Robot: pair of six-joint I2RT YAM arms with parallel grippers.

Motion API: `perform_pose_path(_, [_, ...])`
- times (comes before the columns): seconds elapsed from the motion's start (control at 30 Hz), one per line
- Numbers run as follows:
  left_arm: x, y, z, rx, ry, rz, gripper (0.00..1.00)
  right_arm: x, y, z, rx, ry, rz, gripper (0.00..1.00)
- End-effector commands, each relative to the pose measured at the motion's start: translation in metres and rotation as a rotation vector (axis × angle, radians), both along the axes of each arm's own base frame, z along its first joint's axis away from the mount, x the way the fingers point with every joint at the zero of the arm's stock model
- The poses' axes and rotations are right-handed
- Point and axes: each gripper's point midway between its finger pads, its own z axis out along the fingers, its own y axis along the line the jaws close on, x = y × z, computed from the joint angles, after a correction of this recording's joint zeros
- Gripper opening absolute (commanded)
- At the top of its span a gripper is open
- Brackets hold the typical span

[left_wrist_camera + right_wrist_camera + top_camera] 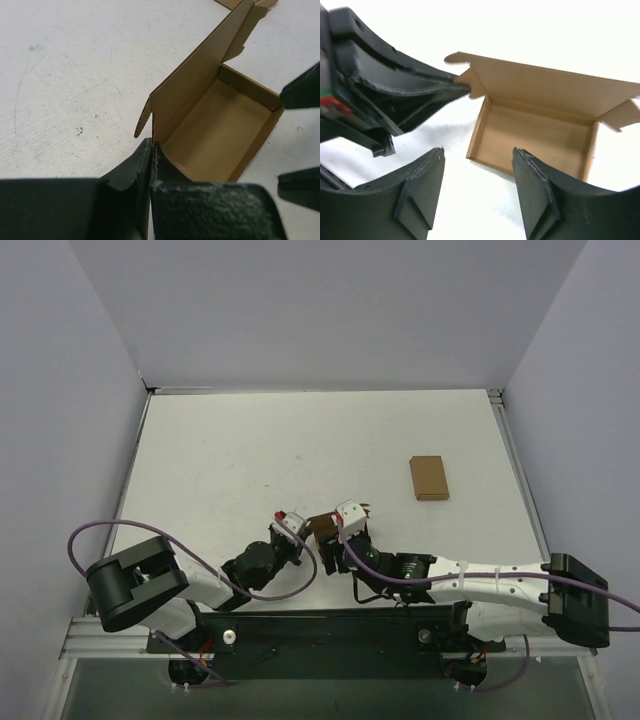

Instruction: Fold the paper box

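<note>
Paper box is on the white tabletop, close to the front edge, between the two wrists. The tray faces up with its low walls raised. The long lid flap stands tilted along one long side, with a notched tab at each end.

Left gripper: jaws pressed together on the box, pinching the tab at the near end of the lid flap. The cardboard edge runs straight into the seam between the fingers.

Right gripper: jaws spread wide, nothing between them. It is just beside the box's long open side, opposite the lid flap. In its own camera one finger overlaps the front wall; I cannot tell whether it touches.

Hard to make out:
- From overhead, the wrists cover most of the box and only a dark brown sliver shows between them.
- In the left wrist view, the far end of the lid flap is cut off by the top of the frame, and the right gripper shows only as two dark tips at the right border.
- How deep the tab sits in the left gripper is hidden by the fingers themselves.
- In the right wrist view, the tabletop is washed out to plain white.

A plain brown cardboard rectangle lies flat, well apart from the box, farther back and to the right.
</note>
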Motion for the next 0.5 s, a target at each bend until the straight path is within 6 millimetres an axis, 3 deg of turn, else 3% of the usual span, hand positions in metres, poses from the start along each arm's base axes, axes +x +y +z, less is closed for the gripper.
perform_pose_path(0.0, [0.001,-0.011,0.015,0.015,-0.017,-0.077,0.00,0.017,-0.017,0.033,-0.007,0.033,0.004,0.59])
perform_pose_path(0.03, [0.001,-0.012,0.022,0.002,-0.026,-0.099,0.00,0.012,-0.020,0.031,-0.005,0.084,0.045,0.62])
perform_pose_path(0.1, [-0.001,-0.013,0.026,0.000,-0.018,-0.131,0.00,0.027,-0.034,0.031,0.006,0.127,0.057,0.63])
perform_pose_path(0.2, [0.001,-0.009,0.032,-0.017,0.009,-0.170,0.00,0.024,-0.040,0.025,0.019,0.195,0.160,0.64])
perform_pose_path(0.23, [0.004,-0.006,0.035,-0.020,0.012,-0.170,0.00,0.036,-0.053,0.022,0.030,0.212,0.121,0.64])
perform_pose_path(0.47, [0.002,0.003,0.034,0.033,0.071,-0.208,0.00,0.049,-0.064,0.030,0.066,0.208,0.167,0.61])
